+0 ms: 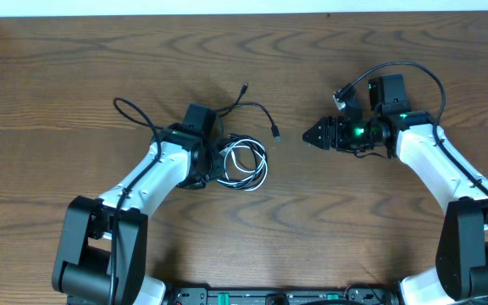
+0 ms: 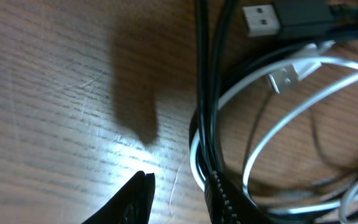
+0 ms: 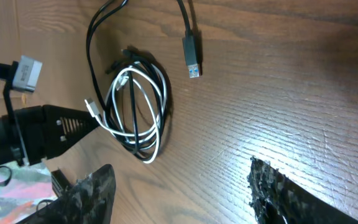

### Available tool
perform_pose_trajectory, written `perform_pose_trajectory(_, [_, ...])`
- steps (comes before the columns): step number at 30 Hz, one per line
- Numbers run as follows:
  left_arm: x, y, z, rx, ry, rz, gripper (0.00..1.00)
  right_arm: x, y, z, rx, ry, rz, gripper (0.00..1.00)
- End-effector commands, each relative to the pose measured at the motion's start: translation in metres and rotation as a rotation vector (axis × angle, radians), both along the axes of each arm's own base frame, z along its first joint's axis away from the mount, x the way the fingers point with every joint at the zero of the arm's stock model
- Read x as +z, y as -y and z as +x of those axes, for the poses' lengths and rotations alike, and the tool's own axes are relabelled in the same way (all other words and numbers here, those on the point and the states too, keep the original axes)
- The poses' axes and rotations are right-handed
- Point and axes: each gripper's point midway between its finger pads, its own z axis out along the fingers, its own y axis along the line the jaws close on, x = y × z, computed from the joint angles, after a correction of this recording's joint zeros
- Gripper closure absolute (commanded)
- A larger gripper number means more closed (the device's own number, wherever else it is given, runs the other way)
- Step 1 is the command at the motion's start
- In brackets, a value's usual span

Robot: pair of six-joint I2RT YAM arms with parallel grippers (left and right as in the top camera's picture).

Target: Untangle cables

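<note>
A white cable (image 1: pixel 257 165) lies coiled in the middle of the table, wound together with loops of a black cable (image 1: pixel 252 106). The black cable trails off above the coil, and one of its plugs (image 1: pixel 275 133) lies to the right. My left gripper (image 1: pixel 219 161) is low at the coil's left edge. In the left wrist view my left gripper (image 2: pixel 179 180) is open by a narrow gap over bare wood. The black cable (image 2: pixel 202 74) and white cable (image 2: pixel 278 124) run along the inside of its right finger (image 2: pixel 222 196). My right gripper (image 1: pixel 306 135) is open, right of the coil and apart from it. In the right wrist view my right gripper (image 3: pixel 180 168) holds nothing, and the coiled white cable (image 3: pixel 160 93) lies ahead of it.
The wooden table (image 1: pixel 354 237) ends in a pale wall strip along the back edge. A thick black arm wire (image 1: pixel 405 68) loops over my right wrist. The left arm's black wrist (image 3: pixel 42 124) shows beside the coil in the right wrist view.
</note>
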Motion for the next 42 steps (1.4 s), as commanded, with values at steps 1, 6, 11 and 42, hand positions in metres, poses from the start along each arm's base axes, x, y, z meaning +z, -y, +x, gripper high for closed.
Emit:
perform_pose_trajectory(1, [-0.007,-0.001,-0.002,0.077,-0.003,-0.009,0.68,-0.001,-0.002,-0.001,0.015,0.008,-0.004,0.34])
perform_pose_trajectory(6, [-0.013,-0.001,0.002,0.117,0.014,-0.019,0.68,-0.001,-0.002,-0.001,0.015,0.007,-0.004,0.34])
perform_pose_trajectory(11, [-0.028,-0.001,-0.003,0.138,-0.034,-0.009,0.70,-0.001,-0.002,-0.002,0.015,-0.001,-0.005,0.34])
perform_pose_trajectory(42, [0.129,0.033,0.032,-0.394,0.514,-0.133,0.93,0.065,-0.044,-0.009,0.178,0.283,0.051,0.34])
